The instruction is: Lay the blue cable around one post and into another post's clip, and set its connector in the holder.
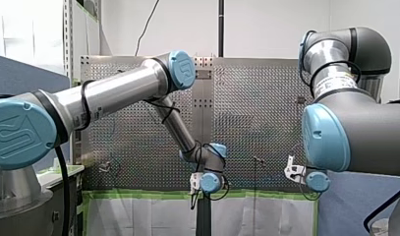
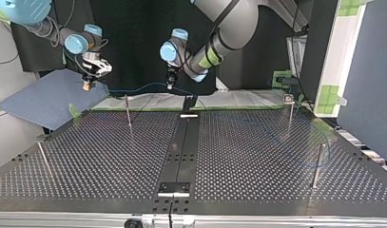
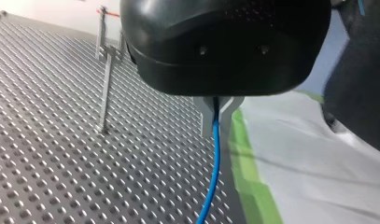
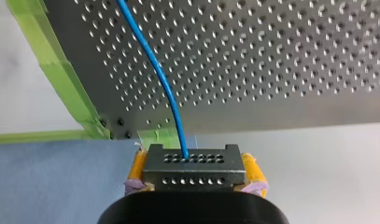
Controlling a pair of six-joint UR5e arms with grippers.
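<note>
Our yellow-padded right tool [image 4: 194, 167] clamps the dark, hole-pitted connector [image 4: 193, 158]. The thin blue cable [image 4: 155, 74] curves from it over the perforated metal bench [image 4: 271, 70]. Our left tool [image 3: 218, 112] pinches that cable between slim metal fingers [image 3: 204, 119], just beside the bench's green-taped edge [image 3: 246, 172].

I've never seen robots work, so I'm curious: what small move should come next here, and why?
Probably my left claw, shut on the thin blue cable, should carry it over the perforated metal table toward the slim metal post; my right claw holds the dark perforated connector block off the edge.
</note>
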